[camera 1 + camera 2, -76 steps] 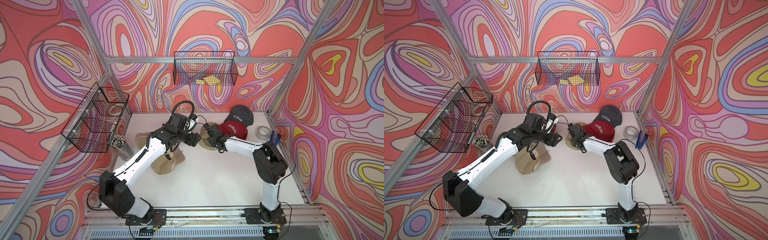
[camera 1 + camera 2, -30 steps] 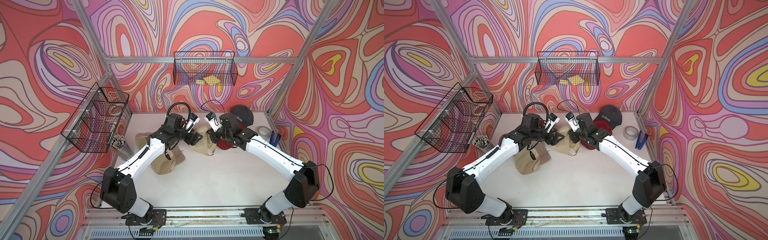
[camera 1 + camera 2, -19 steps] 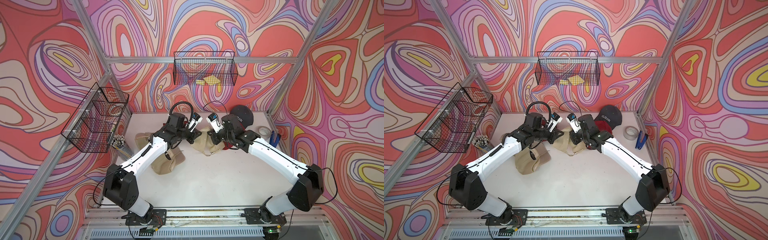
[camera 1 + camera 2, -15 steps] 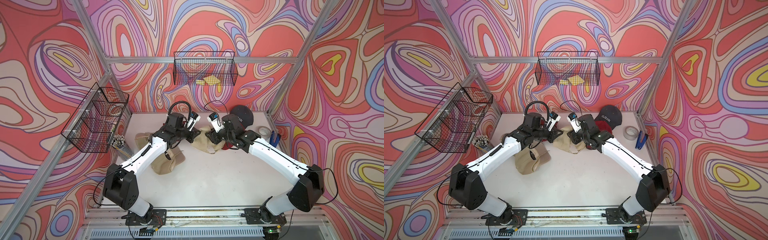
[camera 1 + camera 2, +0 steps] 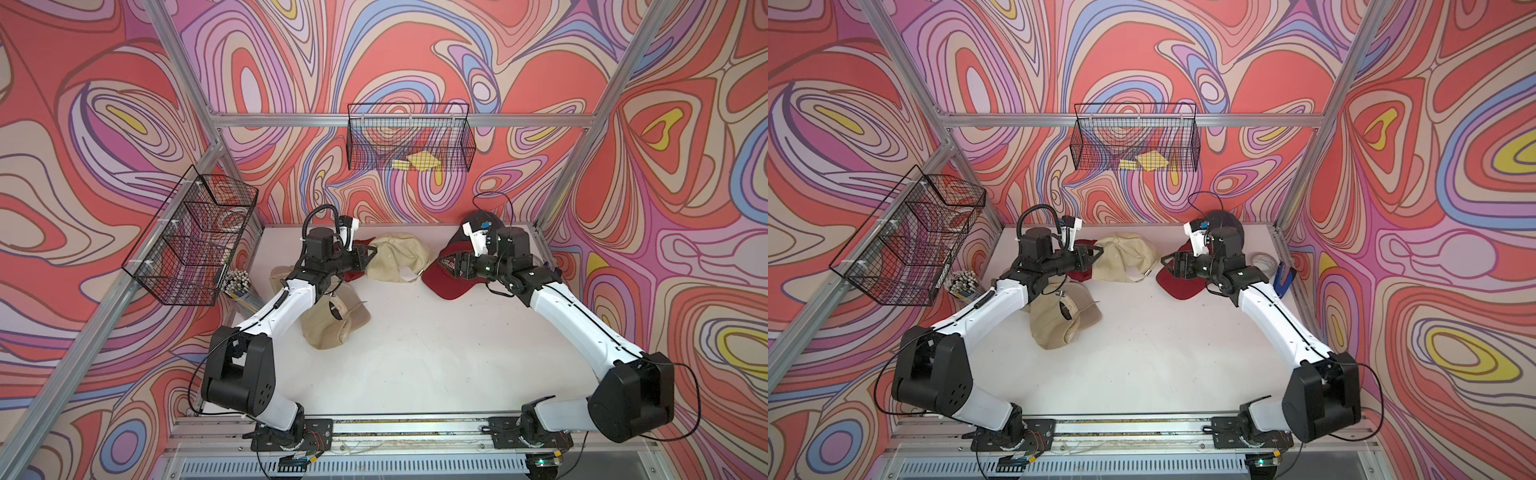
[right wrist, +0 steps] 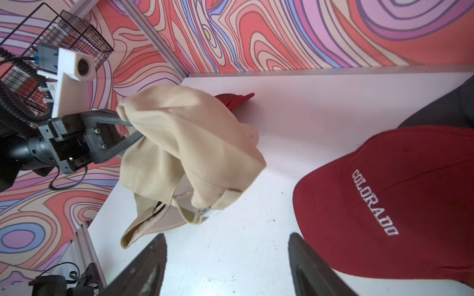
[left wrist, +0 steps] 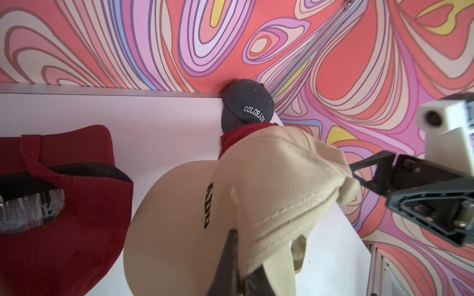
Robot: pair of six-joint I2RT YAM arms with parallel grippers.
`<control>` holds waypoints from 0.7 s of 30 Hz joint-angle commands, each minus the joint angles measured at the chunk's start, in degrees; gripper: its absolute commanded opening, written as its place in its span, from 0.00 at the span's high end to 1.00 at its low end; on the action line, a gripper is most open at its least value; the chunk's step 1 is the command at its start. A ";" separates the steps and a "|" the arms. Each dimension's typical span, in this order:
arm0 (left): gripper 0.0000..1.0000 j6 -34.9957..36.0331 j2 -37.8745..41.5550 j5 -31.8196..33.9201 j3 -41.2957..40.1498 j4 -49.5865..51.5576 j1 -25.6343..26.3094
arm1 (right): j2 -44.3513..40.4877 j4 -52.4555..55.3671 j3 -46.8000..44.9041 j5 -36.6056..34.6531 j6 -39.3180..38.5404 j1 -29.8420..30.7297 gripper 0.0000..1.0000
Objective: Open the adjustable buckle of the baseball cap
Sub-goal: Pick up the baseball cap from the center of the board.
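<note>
A beige baseball cap (image 5: 397,257) (image 5: 1125,257) hangs just above the back middle of the table. My left gripper (image 5: 371,259) (image 5: 1098,255) (image 7: 242,256) is shut on its crown fabric (image 6: 195,143). The cap's back strap hangs loose below it, with a small metal buckle (image 6: 209,211) (image 5: 1147,271) at its edge. I cannot tell whether the buckle is open. My right gripper (image 5: 453,266) (image 5: 1169,264) (image 6: 227,237) stands open and empty to the right of the cap, clear of it, over the brim of a red COLORADO cap (image 6: 384,200).
The red cap (image 5: 451,282) lies under the right wrist, with a dark grey cap (image 5: 478,220) behind it. Another red cap (image 7: 64,192) sits behind the left gripper. Beige caps (image 5: 332,320) lie under the left arm. Tape roll (image 5: 1264,262), blue stapler (image 5: 1285,276) and wire baskets (image 5: 409,143) (image 5: 191,241) line the edges.
The right gripper let go of the beige cap, opened and drew back to the right. The left gripper closed on the cap's crown and now holds it alone.
</note>
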State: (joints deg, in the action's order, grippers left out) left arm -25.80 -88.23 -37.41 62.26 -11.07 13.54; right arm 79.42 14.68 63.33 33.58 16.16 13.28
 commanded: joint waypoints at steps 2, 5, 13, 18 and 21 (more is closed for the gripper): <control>1.00 -6.39 -0.73 -4.70 -1.04 -7.67 -0.62 | 0.19 -9.63 -3.54 11.36 5.92 -1.88 0.25; 1.00 -8.35 -0.68 -6.45 -1.61 -8.95 -0.64 | 0.54 -13.64 -5.07 14.24 7.87 -2.38 0.27; 1.00 -12.91 -0.46 -9.90 -3.48 -12.42 -0.62 | 2.71 -20.48 -6.20 18.62 12.00 -2.48 0.28; 1.00 -14.04 -0.34 -10.93 -4.09 -13.56 -0.54 | 3.39 -23.55 -6.63 20.96 13.15 -2.47 0.33; 1.00 -15.51 -1.19 -12.69 -3.82 -14.70 -0.53 | 3.80 -25.05 -6.56 22.75 14.00 -2.47 0.42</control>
State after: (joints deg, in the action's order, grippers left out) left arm -38.87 -88.75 -47.13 58.28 -20.95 13.13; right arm 82.46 -6.76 57.19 53.30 29.04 11.16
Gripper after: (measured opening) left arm 0.065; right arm 0.593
